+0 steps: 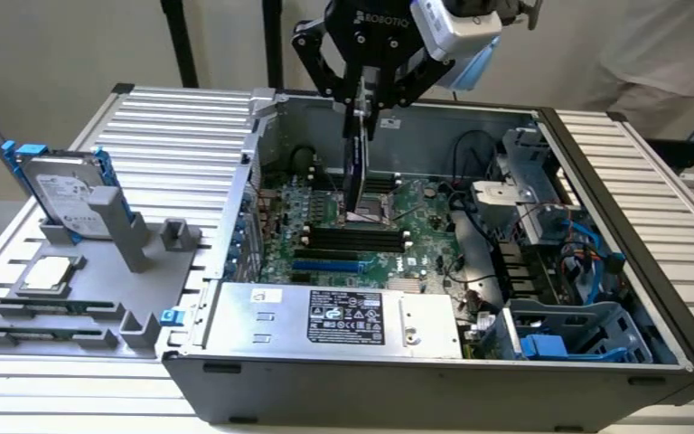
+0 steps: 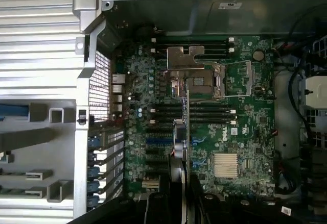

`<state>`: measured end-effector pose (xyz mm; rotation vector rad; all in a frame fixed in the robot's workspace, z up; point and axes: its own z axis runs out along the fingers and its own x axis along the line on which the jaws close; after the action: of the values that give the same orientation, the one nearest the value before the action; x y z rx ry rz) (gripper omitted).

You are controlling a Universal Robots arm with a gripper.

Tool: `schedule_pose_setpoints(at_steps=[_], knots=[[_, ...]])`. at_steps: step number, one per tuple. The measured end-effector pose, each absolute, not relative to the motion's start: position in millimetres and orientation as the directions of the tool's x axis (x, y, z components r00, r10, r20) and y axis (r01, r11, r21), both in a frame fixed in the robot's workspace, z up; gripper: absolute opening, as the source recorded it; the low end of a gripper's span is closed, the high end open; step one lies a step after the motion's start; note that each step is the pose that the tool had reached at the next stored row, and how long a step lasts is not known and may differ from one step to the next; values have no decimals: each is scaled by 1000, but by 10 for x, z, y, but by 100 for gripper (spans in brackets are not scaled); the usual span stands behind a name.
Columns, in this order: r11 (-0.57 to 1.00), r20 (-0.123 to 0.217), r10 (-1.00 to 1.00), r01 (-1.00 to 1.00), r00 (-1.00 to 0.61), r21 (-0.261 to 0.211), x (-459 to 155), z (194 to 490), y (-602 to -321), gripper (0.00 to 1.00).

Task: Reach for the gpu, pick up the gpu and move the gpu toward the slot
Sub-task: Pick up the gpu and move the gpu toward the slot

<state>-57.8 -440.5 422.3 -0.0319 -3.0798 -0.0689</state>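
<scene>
Two of the three steps look done to me, judging from how things stand: my gripper has its fingers clenched on the gpu, which hangs edge-on and upright below it, lifted well clear of the grey holder rack on the exterior view's left. So the reach and the pickup I count as finished. I see the card suspended inside the open computer case, over the motherboard, its lower edge near the processor socket area and above the black memory slots. In the wrist view the gpu runs as a thin vertical sliver down from between the fingers, crossing the memory slots and ending close to the socket; whether it touches the board I cannot tell, though it appears to hang free. What remains, in my judgement, is the last part of the carry: the card is over the board but I cannot make out that it is lined up with any expansion slot yet. Further out, the silver hard drive with blue rails stands in the rack, a small square chip lies beside it, and the power supply sits at the case's near edge
</scene>
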Motion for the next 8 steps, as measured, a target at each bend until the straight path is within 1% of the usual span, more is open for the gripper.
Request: schedule_pose_setpoints(at_steps=[8], knots=[[999,61,19,22,-998,44,-385,4147,-4248,26]])
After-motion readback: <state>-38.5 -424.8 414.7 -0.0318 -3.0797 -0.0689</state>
